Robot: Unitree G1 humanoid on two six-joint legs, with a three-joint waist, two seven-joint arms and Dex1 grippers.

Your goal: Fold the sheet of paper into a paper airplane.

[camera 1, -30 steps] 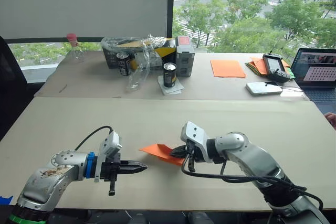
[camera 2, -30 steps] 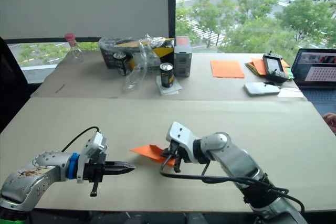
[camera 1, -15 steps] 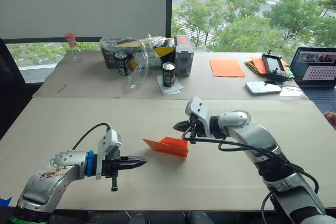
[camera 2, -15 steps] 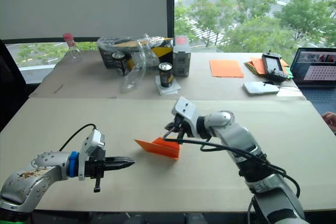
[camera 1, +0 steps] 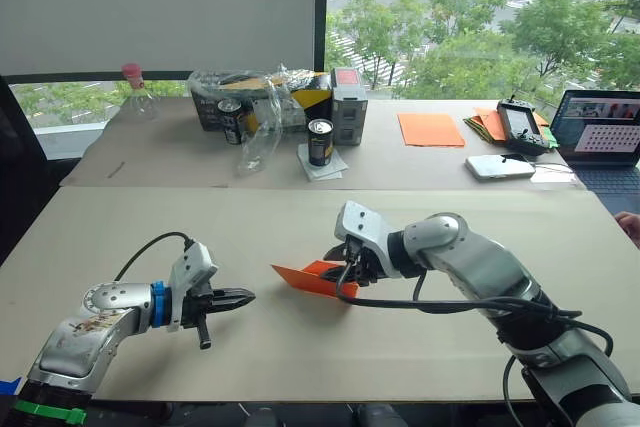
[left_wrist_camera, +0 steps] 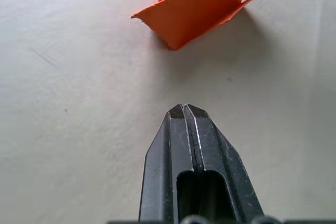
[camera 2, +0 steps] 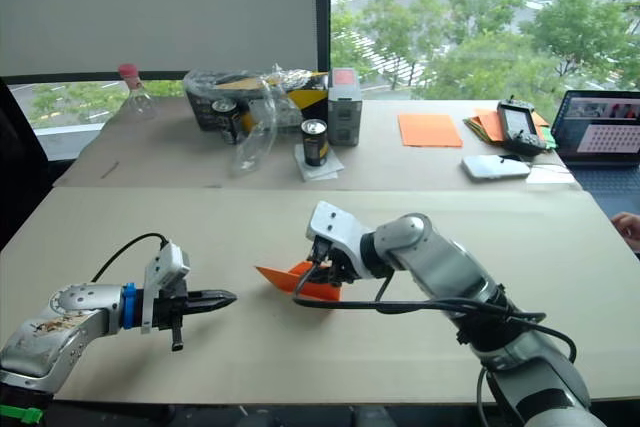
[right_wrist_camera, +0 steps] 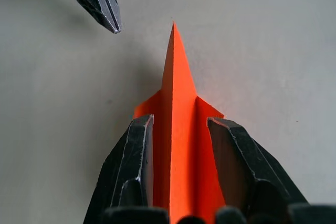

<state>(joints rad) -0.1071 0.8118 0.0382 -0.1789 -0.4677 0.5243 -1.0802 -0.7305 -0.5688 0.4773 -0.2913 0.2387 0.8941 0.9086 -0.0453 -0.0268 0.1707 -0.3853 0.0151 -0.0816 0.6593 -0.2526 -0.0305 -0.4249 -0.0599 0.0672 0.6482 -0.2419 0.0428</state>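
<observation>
The orange sheet of paper (camera 1: 312, 278) lies on the near table, folded into a narrow pointed wedge with a raised middle ridge and two short wings, the shape of a paper airplane (right_wrist_camera: 178, 93). My right gripper (right_wrist_camera: 181, 121) is open and straddles its wide end, one finger on each side of the ridge. The wedge's point faces my left gripper (camera 1: 248, 296), which is shut with nothing in it and sits low over the table a short way off to the left, with bare table between its tip (left_wrist_camera: 184, 108) and the paper (left_wrist_camera: 197, 6).
On the far table stand two cans (camera 1: 321, 141), a box wrapped in clear plastic (camera 1: 262, 97), a bottle (camera 1: 138, 90), a flat orange sheet (camera 1: 431, 129), a stack of orange sheets (camera 1: 488, 125), a controller (camera 1: 523, 128) and a laptop (camera 1: 605, 139). A person's hand (camera 1: 630, 222) shows at the right edge.
My right gripper, raised above the paper half a second ago, has come down over its wide end. My left gripper has drawn back to the left, away from the paper's point.
</observation>
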